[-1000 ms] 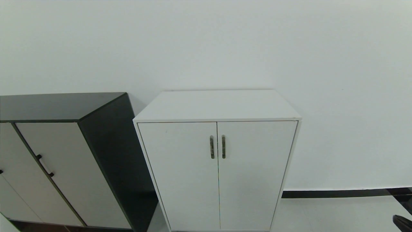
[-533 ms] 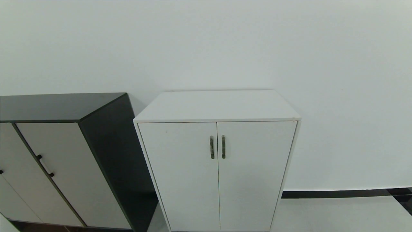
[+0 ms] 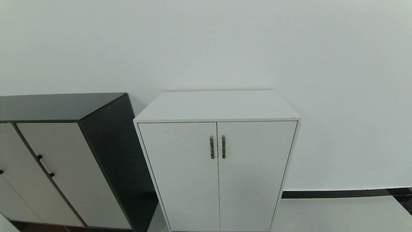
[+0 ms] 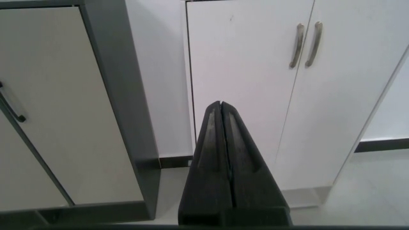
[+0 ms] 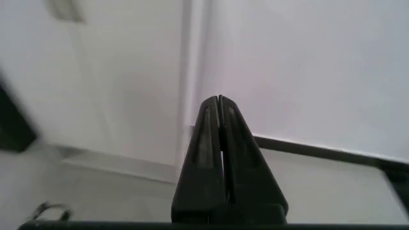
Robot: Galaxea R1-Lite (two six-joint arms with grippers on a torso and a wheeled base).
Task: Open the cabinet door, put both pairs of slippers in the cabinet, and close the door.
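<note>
Jaws of the left gripper [image 4: 221,104] are pressed fully together and hold nothing; those of the right gripper [image 5: 219,99] are likewise closed and empty. Left gripper faces the white cabinet [image 3: 217,108] from low down, well apart from it. Right gripper is near the cabinet's lower right corner, above the floor [image 3: 338,214]. Cabinet stands against the wall [image 3: 206,45]. Left door [image 3: 180,174] and right door [image 3: 254,170] are both closed, with two upright metal handles [image 3: 211,147] either side of the centre seam. Black cabinet [image 3: 109,141] with pale doors stands just beside it, on its left. Black baseboard [image 3: 338,194] runs along the wall's foot.
</note>
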